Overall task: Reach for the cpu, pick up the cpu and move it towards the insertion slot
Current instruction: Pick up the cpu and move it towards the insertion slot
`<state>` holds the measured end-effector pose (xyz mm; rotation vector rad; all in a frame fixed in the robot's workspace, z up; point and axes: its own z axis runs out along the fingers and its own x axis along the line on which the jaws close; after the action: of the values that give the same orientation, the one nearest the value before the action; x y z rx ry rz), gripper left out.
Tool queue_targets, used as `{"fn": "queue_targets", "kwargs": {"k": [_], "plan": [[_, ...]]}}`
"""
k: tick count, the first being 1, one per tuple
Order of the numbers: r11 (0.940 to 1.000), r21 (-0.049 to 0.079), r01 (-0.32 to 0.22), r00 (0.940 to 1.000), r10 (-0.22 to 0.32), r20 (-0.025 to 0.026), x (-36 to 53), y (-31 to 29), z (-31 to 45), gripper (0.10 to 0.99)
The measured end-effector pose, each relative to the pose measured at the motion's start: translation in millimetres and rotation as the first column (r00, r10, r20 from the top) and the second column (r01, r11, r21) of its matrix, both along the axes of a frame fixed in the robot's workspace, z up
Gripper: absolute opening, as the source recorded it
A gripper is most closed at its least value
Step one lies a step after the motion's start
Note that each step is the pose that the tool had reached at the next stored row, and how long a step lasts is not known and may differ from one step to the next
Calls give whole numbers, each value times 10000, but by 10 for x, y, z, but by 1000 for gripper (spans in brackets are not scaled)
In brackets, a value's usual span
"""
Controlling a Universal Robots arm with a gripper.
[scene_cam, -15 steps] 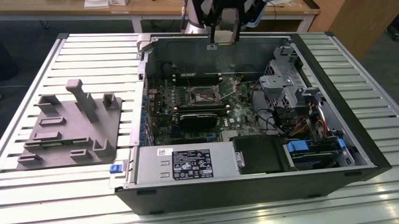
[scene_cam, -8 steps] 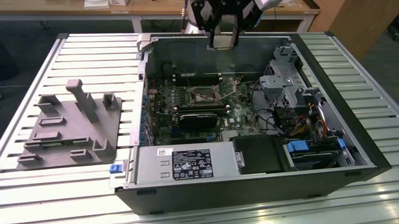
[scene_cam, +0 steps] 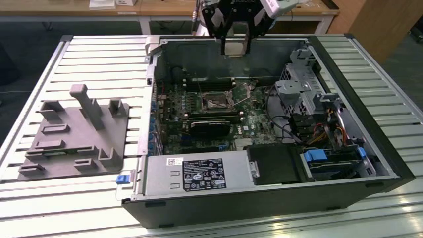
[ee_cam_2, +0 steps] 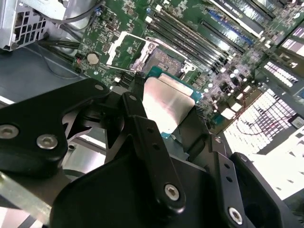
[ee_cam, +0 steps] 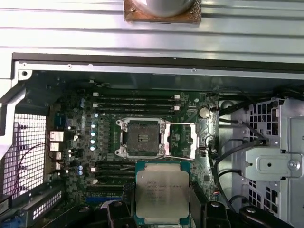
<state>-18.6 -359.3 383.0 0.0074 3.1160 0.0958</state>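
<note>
Now the grey fixture sits on the slatted metal table beside the open computer case. Above the case's far wall, the gripper clamps the chip, short of the socket; wooden desks stand behind.

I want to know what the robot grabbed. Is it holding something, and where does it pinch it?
Yes, the gripper holds the cpu, pinched by two opposite edges, above the computer case.

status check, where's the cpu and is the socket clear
Pincer shut on cpu, held above the open case. Insertion slot open, dark centre bare. Nothing between them.
</note>
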Motion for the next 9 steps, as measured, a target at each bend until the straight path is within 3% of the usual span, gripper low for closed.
{"fn": "queue_targets", "kwargs": {"k": [5,9], "plan": [[10000,-54,57,10000,-57,-3,0,74,-90,541],[10000,-55,59,10000,-59,-4,0,79,-116,541]]}}
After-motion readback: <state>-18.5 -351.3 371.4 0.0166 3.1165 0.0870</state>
